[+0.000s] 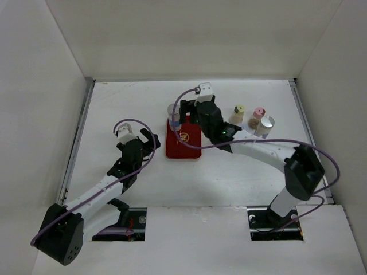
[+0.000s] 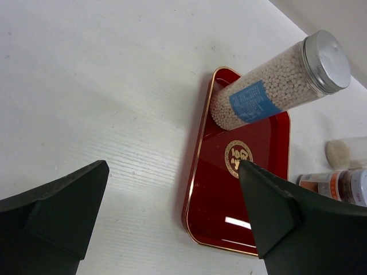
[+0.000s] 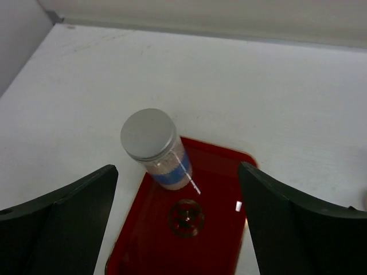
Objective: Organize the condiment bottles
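One of the condiment bottles, a tall white one (image 1: 174,113) with a silver cap and blue label, stands upright on the far left corner of the dark-red tray (image 1: 183,150). My right gripper (image 1: 187,110) hovers just right of it, open, holding nothing. In the right wrist view that bottle (image 3: 156,148) stands free on the tray (image 3: 212,189), ahead of my open right gripper (image 3: 178,168). Off the tray to the right stand a yellow-capped bottle (image 1: 238,113), a pink-capped one (image 1: 257,114) and a silver-capped one (image 1: 265,124). My left gripper (image 1: 150,140) is open and empty, left of the tray.
The left wrist view shows the tall bottle (image 2: 275,86), the tray (image 2: 221,195) under my right finger, and two more bottles (image 2: 339,186) at the right edge. White walls enclose the table on three sides. My right arm spans the table behind the tray's near right.
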Robot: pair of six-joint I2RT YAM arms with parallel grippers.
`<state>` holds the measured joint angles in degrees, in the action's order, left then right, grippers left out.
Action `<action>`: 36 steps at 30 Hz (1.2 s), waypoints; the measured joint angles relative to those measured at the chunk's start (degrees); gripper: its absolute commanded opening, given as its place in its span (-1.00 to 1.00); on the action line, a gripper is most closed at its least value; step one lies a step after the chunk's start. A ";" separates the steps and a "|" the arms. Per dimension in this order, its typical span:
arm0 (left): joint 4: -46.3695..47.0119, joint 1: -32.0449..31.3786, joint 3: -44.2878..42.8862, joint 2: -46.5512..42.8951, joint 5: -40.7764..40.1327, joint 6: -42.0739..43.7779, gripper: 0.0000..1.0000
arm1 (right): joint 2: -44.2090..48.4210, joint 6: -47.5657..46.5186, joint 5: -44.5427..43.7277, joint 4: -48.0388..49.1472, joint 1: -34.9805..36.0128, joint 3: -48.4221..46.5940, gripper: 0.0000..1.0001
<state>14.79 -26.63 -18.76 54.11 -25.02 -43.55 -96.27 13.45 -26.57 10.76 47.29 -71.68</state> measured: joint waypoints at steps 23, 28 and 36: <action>1.29 -1.07 0.02 4.24 0.07 -0.35 1.00 | 4.15 6.47 -1.42 -1.77 -11.82 22.67 0.52; 1.55 -1.03 0.02 4.24 0.11 -0.35 1.00 | 2.95 6.88 -1.99 -1.88 -11.96 22.45 0.20; 2.25 -1.14 0.02 4.52 0.22 -0.37 1.00 | 5.60 5.16 -3.61 -2.27 -10.36 20.13 0.12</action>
<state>17.04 -27.77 -18.74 58.63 -24.80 -43.92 -90.67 18.61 -30.17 8.49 36.93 -51.55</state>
